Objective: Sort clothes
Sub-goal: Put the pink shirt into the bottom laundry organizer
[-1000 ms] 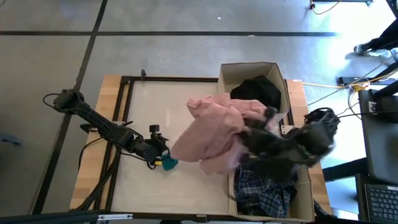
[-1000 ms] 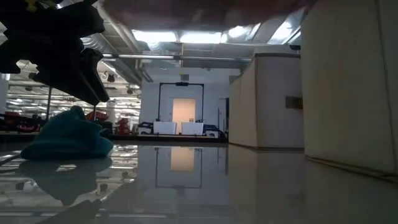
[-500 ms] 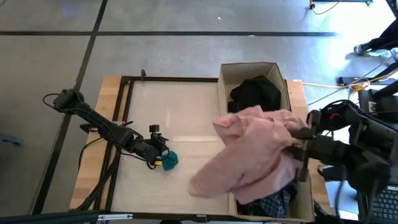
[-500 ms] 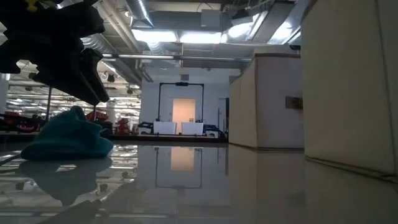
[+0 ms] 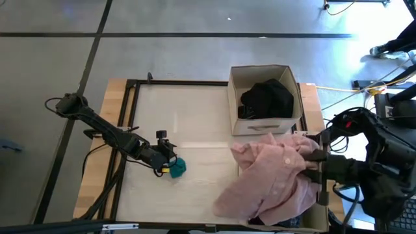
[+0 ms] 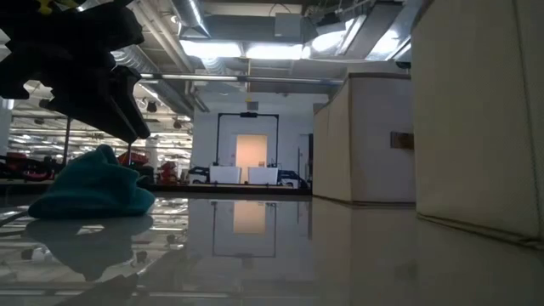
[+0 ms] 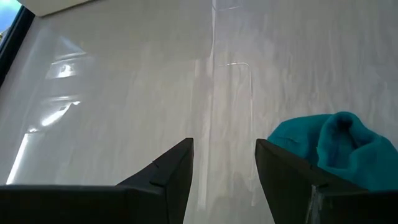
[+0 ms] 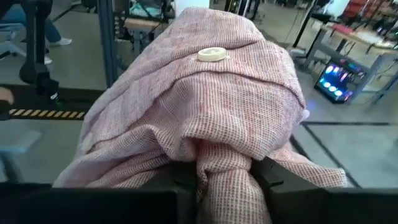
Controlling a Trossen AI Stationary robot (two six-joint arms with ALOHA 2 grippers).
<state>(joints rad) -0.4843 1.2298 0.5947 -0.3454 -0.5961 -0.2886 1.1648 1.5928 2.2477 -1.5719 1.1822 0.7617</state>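
Right gripper [image 8: 224,180] clenched on pink garment [image 5: 273,175] above near cardboard box [image 5: 323,208]; left gripper [image 7: 224,165], fingers spread, rests beside teal piece [image 5: 177,168] on table [image 5: 188,117].

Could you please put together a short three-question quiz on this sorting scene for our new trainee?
1. True or false: the right gripper is shut on the pink garment.
2. What lies inside the far cardboard box? A) the black garment B) a plaid shirt C) nothing
3. Fill in: the small teal piece lies on the table right beside the ____ gripper, whose fingers are open and not around it.

Key
1. True: the fabric is bunched between its fingers.
2. A.
3. left.
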